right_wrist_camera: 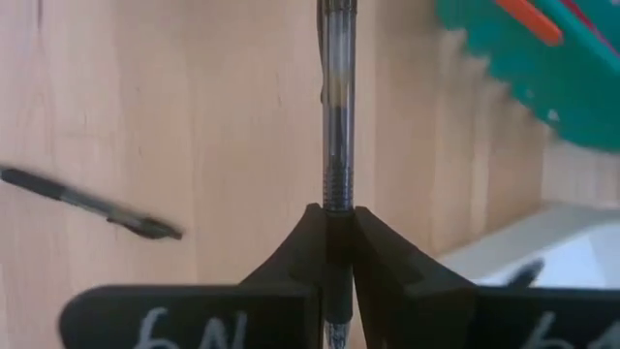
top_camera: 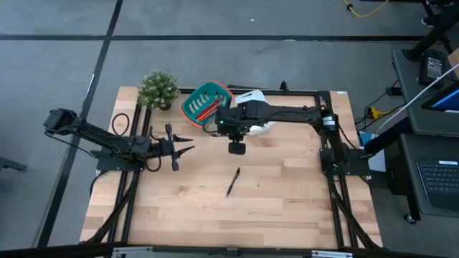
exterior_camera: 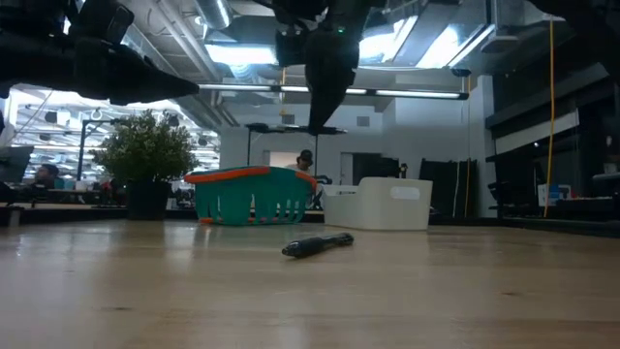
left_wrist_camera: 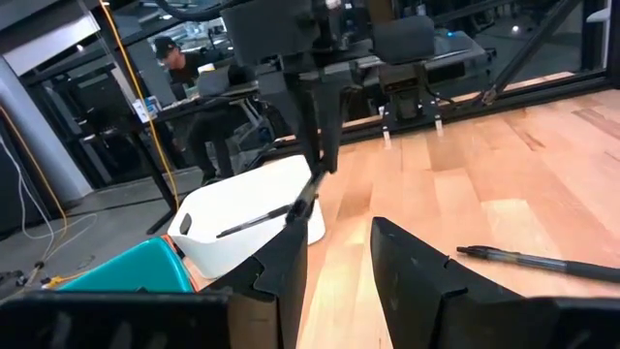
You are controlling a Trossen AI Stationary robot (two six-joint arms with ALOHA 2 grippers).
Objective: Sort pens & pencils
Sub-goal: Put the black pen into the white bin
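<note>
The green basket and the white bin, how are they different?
The green basket has slotted sides and an orange rim; the white bin has plain solid walls. The basket holds red and orange pencils; the bin holds black pens. The basket sits nearer the plant; the bin lies partly under the right arm. Both stand at the table's far edge.
</note>
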